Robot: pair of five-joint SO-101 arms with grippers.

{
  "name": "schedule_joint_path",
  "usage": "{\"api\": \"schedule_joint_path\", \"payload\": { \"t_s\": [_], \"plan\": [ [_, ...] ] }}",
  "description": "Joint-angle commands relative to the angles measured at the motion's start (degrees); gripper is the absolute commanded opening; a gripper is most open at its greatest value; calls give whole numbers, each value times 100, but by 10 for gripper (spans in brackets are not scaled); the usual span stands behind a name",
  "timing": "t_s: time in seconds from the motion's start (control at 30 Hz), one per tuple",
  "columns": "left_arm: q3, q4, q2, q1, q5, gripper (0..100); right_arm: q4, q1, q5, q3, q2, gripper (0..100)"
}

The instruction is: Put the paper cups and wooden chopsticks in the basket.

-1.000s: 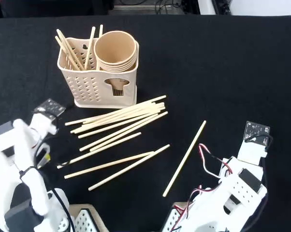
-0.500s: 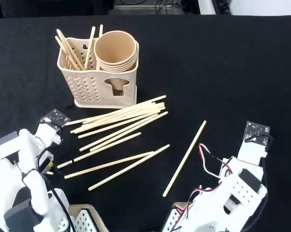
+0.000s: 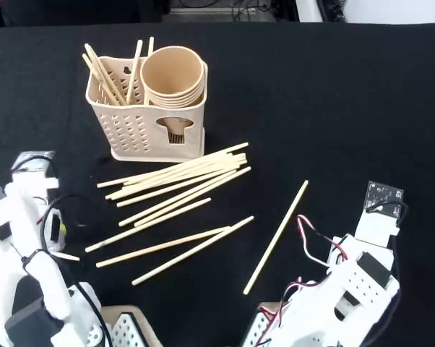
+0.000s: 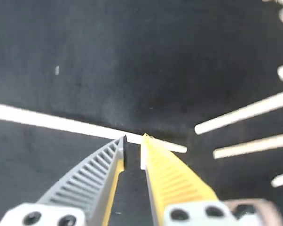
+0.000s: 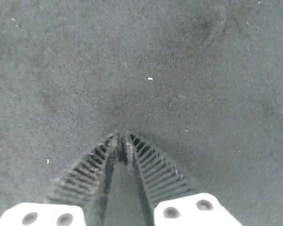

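High view: a pale slotted basket (image 3: pixel 141 130) stands upright at the far left of the black table (image 3: pixel 333 101). Its right compartment holds a nested stack of cups (image 3: pixel 173 72), mouths up. Its left compartment holds several chopsticks (image 3: pixel 105 72) on end, leaning and poking above the rim.

Just in front of the basket but not touching it, a bundle (image 3: pixel 178 177) of more chopsticks lies fanned flat on the cloth, packed close and partly overlapping. Nearer the arms lies a pair (image 3: pixel 174 249), almost side by side. Well apart to the right is a lone stick (image 3: pixel 275 228) on a slant.

The left arm (image 3: pixel 19 238) sits at the near left edge, beside the left ends of the loose sticks. A short stick end (image 3: pixel 64 255) juts from beneath it.

Left wrist view: the left gripper (image 4: pixel 133 138), one finger grey and one yellow, has its tips drawn almost together with a thin slit between. The tips are right at a crosswise stick (image 4: pixel 61 123) on the cloth, and whether they pinch it cannot be told. Other stick ends (image 4: pixel 245 112) lie near.

The right arm (image 3: pixel 355 282) sits at the near right corner, apart from the lone stick. Right wrist view: the right gripper (image 5: pixel 121 136) is closed on nothing, its black fingers above the cloth.
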Motion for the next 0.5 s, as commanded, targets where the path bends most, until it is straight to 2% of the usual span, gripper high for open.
{"api": "schedule_joint_path", "payload": {
  "t_s": [0.0, 0.1, 0.23, 0.3, 0.47],
  "plan": [
    [163, -369, -79, -180, 1020, 77, -97, -62, 53, -31, -84, 14],
    [189, -1002, -79, -673, 1459, 77, -97, -62, 53, -31, -84, 14],
    [-303, -1486, -26, -1684, 2462, 77, -97, -62, 53, -31, -84, 14],
    [-532, -1705, 0, -2000, 2593, 80, -97, -62, 53, -31, -84, 14],
    [-1015, -1925, 615, -1877, 2655, 204, -97, -79, 53, -31, -84, 14]
  ]
}}
